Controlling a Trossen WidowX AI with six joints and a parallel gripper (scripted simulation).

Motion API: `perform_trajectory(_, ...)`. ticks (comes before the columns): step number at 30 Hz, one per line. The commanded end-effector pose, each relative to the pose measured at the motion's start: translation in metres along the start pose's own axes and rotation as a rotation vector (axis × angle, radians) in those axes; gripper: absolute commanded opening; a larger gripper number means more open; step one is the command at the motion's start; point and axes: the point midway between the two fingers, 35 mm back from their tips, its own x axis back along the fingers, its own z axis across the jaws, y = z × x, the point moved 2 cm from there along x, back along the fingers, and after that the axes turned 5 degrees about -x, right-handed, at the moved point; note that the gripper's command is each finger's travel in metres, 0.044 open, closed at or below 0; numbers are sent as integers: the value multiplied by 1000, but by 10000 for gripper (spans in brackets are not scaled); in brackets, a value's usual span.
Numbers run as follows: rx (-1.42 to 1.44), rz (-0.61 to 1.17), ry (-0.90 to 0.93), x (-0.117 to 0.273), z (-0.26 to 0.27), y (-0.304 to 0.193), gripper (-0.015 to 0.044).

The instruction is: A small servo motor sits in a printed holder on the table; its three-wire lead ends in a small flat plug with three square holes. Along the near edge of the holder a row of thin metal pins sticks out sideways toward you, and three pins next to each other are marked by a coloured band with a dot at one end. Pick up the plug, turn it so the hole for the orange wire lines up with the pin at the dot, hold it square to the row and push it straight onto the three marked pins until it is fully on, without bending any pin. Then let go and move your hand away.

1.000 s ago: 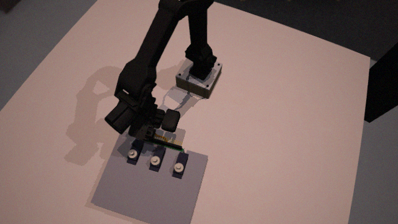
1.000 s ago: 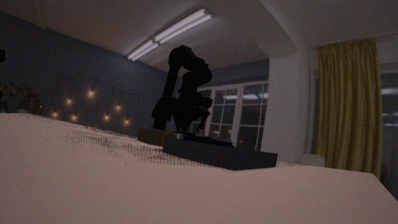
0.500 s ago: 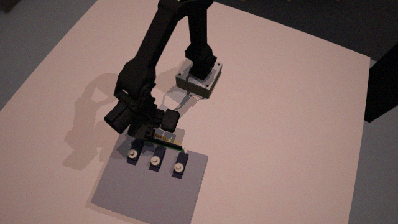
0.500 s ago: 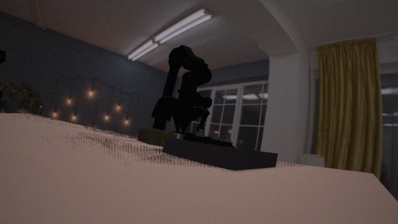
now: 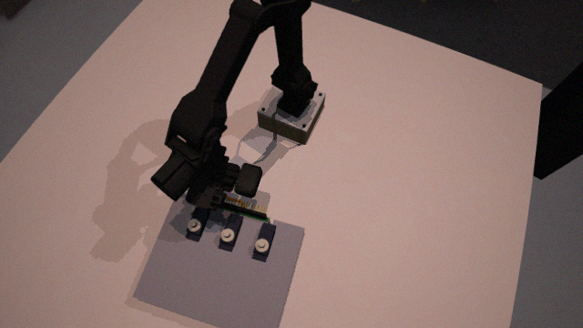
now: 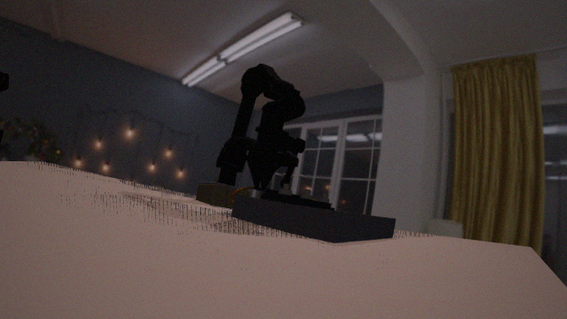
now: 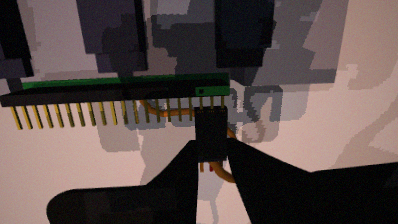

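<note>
In the wrist view my gripper (image 7: 211, 145) is shut on the small black plug (image 7: 211, 131) and holds it upright between the two dark fingers. The plug's top edge meets the tips of the last three gold pins (image 7: 211, 104) at the right end of the pin row (image 7: 75, 114). Above those pins is the bright green band (image 7: 216, 91) with its dot (image 7: 201, 91) at the left end. The orange wire (image 7: 226, 175) curls out below the plug and runs behind the pins. In the top view the gripper (image 5: 219, 195) is at the pin row (image 5: 248, 207) on the holder's edge.
The grey holder plate (image 5: 214, 278) (image 6: 319, 223) carries three dark servos (image 5: 196, 226) (image 5: 228, 235) (image 5: 262, 244). The arm's base block (image 5: 291, 119) stands behind it on the table (image 5: 410, 182). A dark box (image 5: 562, 128) stands off the table's right edge.
</note>
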Motion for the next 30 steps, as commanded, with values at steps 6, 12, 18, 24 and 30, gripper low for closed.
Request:
perform_trajectory(6, -4, 3, 5, -1, 2, 6, 0)
perform_trajectory(12, -4, 3, 5, -1, 3, 10, 0)
perform_trajectory(18, -4, 3, 4, -3, 0, 7, 105)
perform_trajectory(24, -4, 3, 4, 5, -1, 8, 263)
perform_trajectory(30, -4, 3, 4, 55, -1, 8, 420)
